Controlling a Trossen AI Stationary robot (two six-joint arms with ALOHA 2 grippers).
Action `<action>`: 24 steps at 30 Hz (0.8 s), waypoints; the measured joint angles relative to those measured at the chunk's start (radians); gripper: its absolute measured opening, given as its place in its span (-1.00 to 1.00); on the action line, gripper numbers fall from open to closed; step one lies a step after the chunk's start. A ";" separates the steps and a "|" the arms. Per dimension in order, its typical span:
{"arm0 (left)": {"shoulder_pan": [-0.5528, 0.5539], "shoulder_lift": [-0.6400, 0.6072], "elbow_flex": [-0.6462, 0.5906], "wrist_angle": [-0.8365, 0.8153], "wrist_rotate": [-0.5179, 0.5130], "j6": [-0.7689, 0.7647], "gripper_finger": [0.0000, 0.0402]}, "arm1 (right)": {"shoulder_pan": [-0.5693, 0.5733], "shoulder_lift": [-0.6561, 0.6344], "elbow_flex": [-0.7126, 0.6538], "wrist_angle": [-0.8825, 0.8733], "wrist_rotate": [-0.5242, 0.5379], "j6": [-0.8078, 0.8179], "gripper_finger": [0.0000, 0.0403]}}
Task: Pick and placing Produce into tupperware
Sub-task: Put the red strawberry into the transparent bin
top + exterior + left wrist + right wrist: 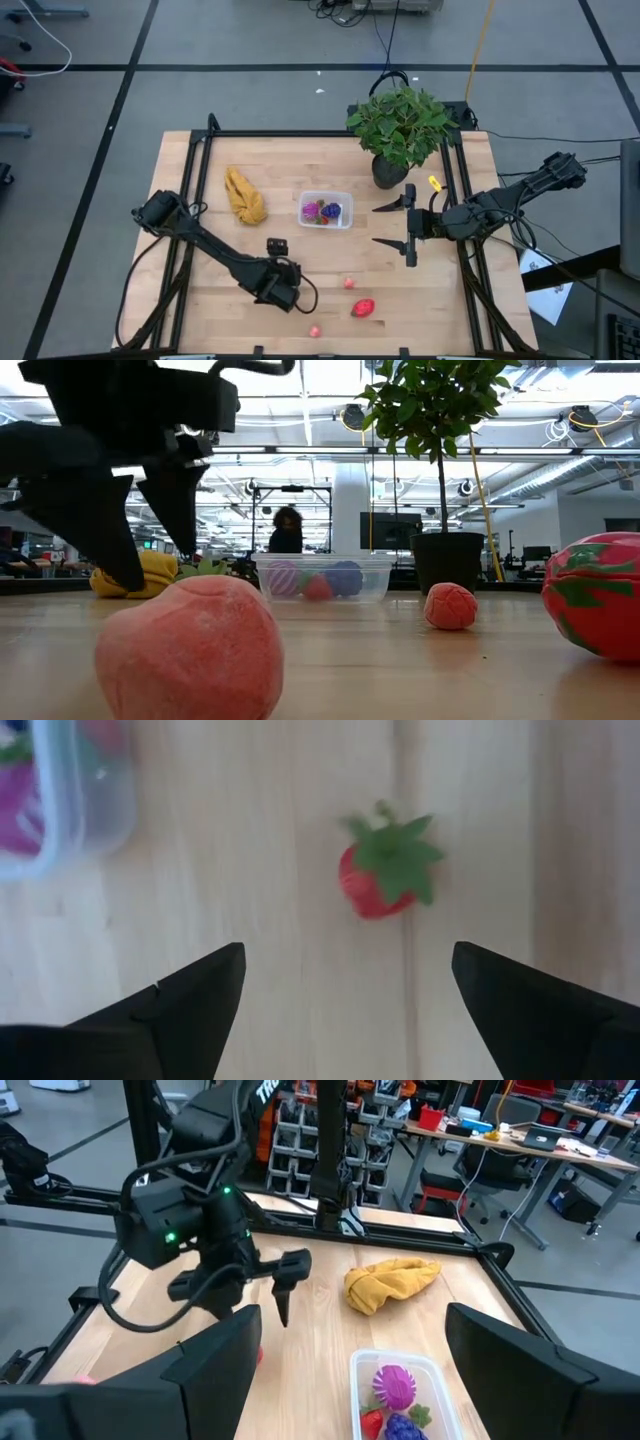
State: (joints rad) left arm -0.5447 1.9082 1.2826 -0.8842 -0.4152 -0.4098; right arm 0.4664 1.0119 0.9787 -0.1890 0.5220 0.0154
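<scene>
Clear shallow plastic tupperware box (326,209): mid-table, holding purple, pink and red toy produce (321,212).
Loose produce on the light wooden table (300,160): red toy strawberry with green leaves (383,873), near the front; small pink toy fruit (363,308); small pink piece (316,330) (at the front edge).
Left gripper (277,247): low over the table, jaws released, empty, strawberry ahead of them.
Right gripper (389,224): beside the potted green plant (400,125), jaws spread, empty.
Yellow cloth (244,196): left of the box.
</scene>
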 joint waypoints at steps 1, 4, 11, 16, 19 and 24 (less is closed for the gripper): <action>-0.001 0.000 -0.007 0.026 0.003 0.024 0.80 | 0.000 0.000 0.000 0.000 0.000 0.000 0.53; -0.001 0.000 -0.035 0.109 0.038 0.112 0.81 | 0.000 0.000 0.000 0.000 0.000 0.000 0.53; 0.019 0.000 -0.070 0.160 0.052 0.181 0.79 | 0.000 0.000 0.000 0.021 0.000 0.001 0.53; 0.036 0.000 -0.070 0.167 0.051 0.248 0.80 | 0.000 0.000 0.000 0.057 0.000 0.001 0.53; 0.047 0.000 -0.070 0.189 0.051 0.300 0.79 | 0.000 0.000 0.000 0.066 0.000 0.004 0.53; 0.069 0.000 -0.070 0.207 0.050 0.360 0.82 | 0.000 0.000 0.000 0.067 0.000 0.047 0.53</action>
State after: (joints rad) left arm -0.4759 1.9083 1.2121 -0.6777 -0.3649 -0.0495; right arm 0.4665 1.0115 0.9787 -0.1223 0.5222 0.0627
